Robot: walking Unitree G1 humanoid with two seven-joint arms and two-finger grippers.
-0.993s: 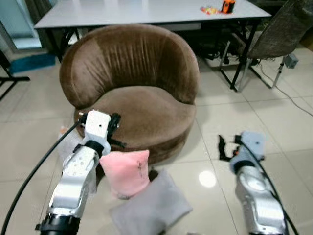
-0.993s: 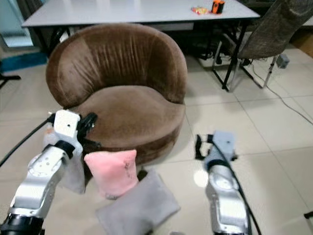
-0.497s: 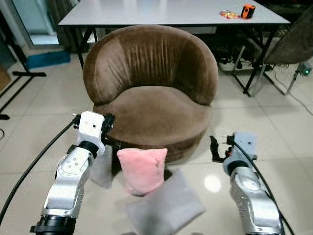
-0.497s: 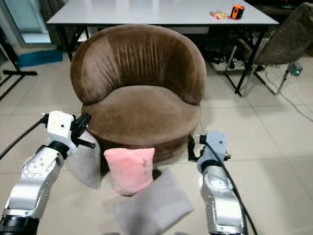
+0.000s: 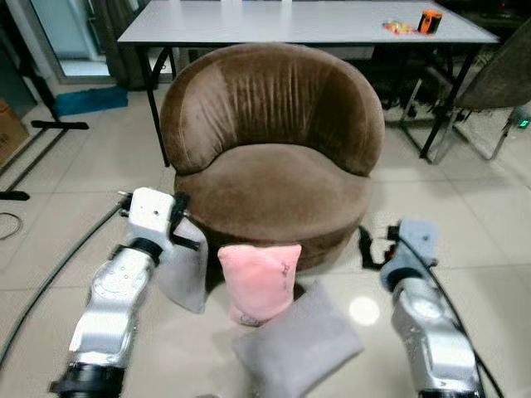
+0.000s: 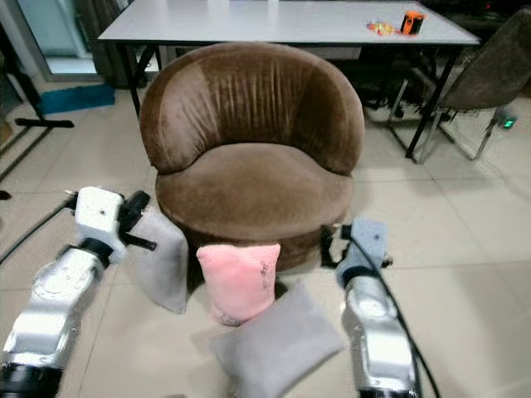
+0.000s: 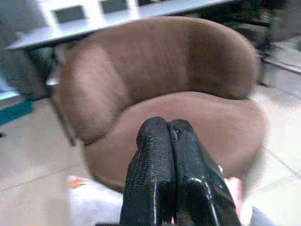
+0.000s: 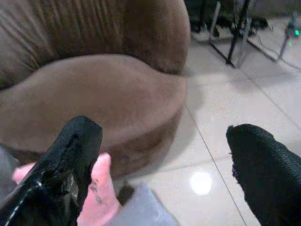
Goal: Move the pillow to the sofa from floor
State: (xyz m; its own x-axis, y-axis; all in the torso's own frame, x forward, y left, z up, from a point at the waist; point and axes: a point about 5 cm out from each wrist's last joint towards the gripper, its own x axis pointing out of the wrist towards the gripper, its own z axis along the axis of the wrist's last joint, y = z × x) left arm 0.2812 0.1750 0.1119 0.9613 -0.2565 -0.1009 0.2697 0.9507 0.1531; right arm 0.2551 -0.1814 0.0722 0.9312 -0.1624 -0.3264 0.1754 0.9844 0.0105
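Pink pillow (image 5: 259, 282) leans on brown sofa (image 5: 274, 157), tiled floor (image 5: 66, 182); left gripper (image 7: 168, 136) pressed together; right gripper (image 8: 164, 155) spread.

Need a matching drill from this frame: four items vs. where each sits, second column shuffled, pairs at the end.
Column 1:
1. pink pillow
2. orange object
3. left gripper
4. right gripper

Column 2:
A. on the grey table behind the sofa
B. fingers apart, at the right of the brown sofa's base
C. upright on the floor, leaning on the sofa's front
D. fingers pressed together, by the grey pillow left of the sofa

Pairs: 1-C, 2-A, 3-D, 4-B
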